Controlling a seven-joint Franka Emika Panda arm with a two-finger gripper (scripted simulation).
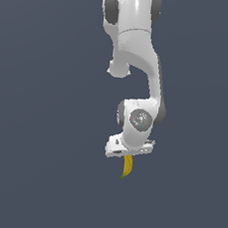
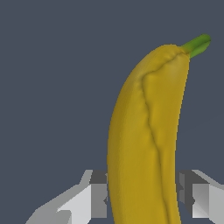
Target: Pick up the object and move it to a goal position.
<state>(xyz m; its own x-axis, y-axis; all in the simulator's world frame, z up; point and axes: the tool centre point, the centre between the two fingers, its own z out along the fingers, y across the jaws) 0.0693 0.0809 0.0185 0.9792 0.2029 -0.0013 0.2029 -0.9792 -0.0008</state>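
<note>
Item: banana [image 2: 144, 131], yellow, green stem, clamped around its middle between the fingers of our gripper [image 2: 142, 197]; we carry it slowly, since its free ends may swing.

object: banana [image 2: 144, 140], small, slim, curved
colour: yellow peel with a lengthwise ridge, green stem tip [image 2: 197, 45]
pose: hangs lengthwise, stem end pointing away from the fingers [image 2: 98, 199]
state: middle part pinched between the fingers, one on each side
location: directly under the wrist in the exterior view [image 1: 127, 165]
</note>
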